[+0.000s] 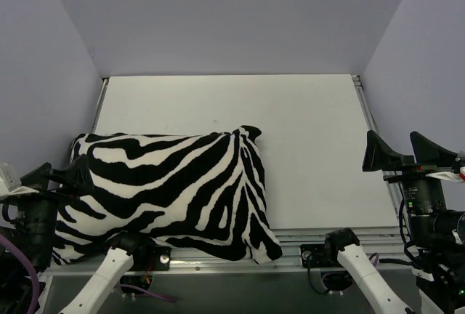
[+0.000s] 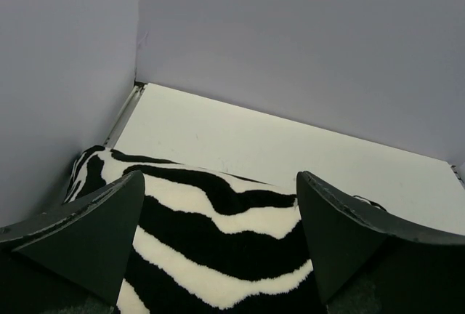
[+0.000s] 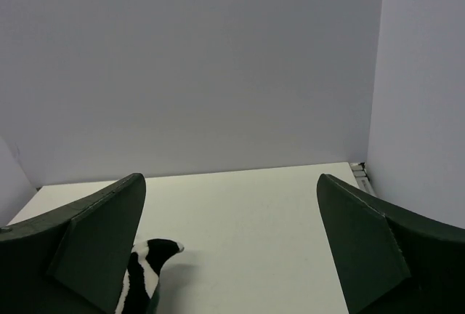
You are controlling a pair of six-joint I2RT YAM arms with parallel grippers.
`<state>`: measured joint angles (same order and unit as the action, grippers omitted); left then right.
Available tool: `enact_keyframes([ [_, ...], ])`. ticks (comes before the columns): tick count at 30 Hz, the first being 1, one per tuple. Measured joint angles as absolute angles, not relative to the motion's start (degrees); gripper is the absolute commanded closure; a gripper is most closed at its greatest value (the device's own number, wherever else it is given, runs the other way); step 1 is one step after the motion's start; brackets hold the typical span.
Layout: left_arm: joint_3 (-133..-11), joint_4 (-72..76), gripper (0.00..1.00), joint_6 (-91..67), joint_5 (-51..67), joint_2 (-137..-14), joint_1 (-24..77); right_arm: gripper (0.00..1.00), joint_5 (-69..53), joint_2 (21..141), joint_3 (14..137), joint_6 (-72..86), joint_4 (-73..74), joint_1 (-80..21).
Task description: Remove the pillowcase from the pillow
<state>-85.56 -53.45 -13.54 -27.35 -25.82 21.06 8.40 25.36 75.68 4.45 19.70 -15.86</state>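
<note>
The pillowcase (image 1: 167, 190) lies zebra side up at the near left of the table, stuffed full. The white pillow is hidden inside it. My left gripper (image 1: 64, 171) is open at the pillowcase's left end, by the left wall. In the left wrist view the open gripper (image 2: 219, 183) hovers above the striped pillowcase (image 2: 203, 216) and holds nothing. My right gripper (image 1: 392, 139) is open and empty at the table's right edge, well apart from the pillowcase. In the right wrist view the gripper (image 3: 231, 183) faces bare table, with one pillowcase corner (image 3: 145, 270) by its left finger.
The white table (image 1: 305, 132) is enclosed by grey walls at the back (image 1: 232, 16), left and right. A metal rail (image 1: 327, 238) runs along the near edge, where the arm bases stand. The pillowcase's near right corner overhangs this rail.
</note>
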Motion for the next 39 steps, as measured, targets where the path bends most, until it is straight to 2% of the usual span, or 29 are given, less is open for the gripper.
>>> enact_keyframes([
  [13,-80.1,-56.0,0.06,-19.9,-27.4,-27.9,21.1,0.0,0.1,29.4,71.9,9.5,17.4,-15.9],
  [17,-76.8,-57.4,0.06,-23.4,-26.4,-31.0,21.1,0.0,-4.8,35.8,68.7,13.6,16.9,-15.9],
  [25,-67.7,-59.6,0.06,-31.2,-24.8,-34.8,21.1,0.0,-20.5,56.7,61.5,20.3,13.8,-17.2],
  [28,-64.1,-59.9,0.06,-34.3,-24.4,-35.7,21.1,0.0,-22.9,62.0,59.1,21.8,12.3,-21.9],
  [37,-54.2,-58.4,0.06,-41.3,-23.5,-37.3,21.1,0.0,-25.4,76.0,60.6,20.4,3.5,-45.2],
  [39,-52.4,-56.9,0.06,-42.0,-23.4,-37.7,21.0,0.03,-24.9,78.9,60.7,19.3,2.7,-48.8],
])
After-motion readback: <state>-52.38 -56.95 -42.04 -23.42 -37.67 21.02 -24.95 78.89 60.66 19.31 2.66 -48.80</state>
